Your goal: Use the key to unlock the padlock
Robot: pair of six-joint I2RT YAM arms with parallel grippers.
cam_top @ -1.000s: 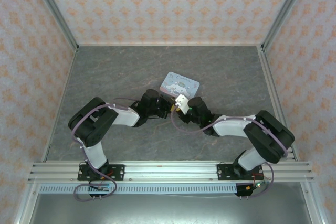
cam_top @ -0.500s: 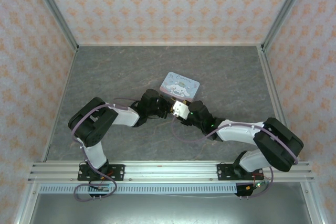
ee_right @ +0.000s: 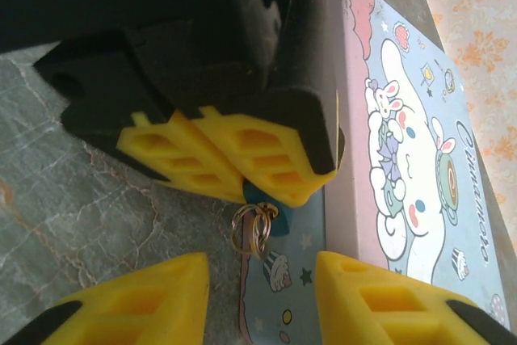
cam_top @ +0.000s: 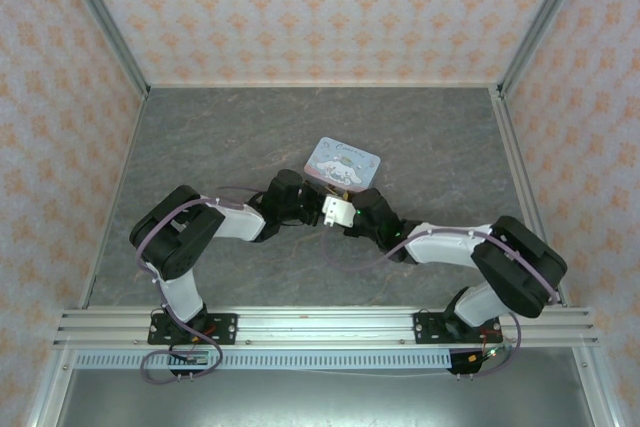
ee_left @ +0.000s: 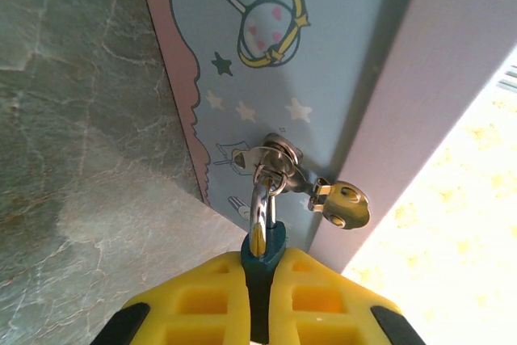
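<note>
Grey marbled table (cam_top: 200, 137) w/ peach-patterned walls (cam_top: 300, 7) on three sides. From my top cam both arms reach in toward mid-table and meet just in front of the pale-blue cartoon tin (cam_top: 343, 162). L wrist cam: left gripper (ee_left: 260, 268) has its yellow pads pinched tight on the little teal padlock (ee_left: 265, 241), and only the top of the body pokes out between them. Shackle (ee_left: 258, 199) points away from the pads toward the tin lid, threaded through the loop of the tin's metal latch. The latch's hinged part sits just right of the shackle, by the tin's edge. Can't tell whether key or ring actually touch the lid. R wrist cam faces the L pads head-on: right gripper (ee_right: 258, 262) stands wide, its fingers (ee_right: 129, 300) parted w/ nothing between the pads. The ring sits just ahead of that gap, apart from both tips. So the padlock is in the L grip at the near corner of the tin, directly opposite the R pincer. The tin lies flat on the table, cartoon side up.
</note>
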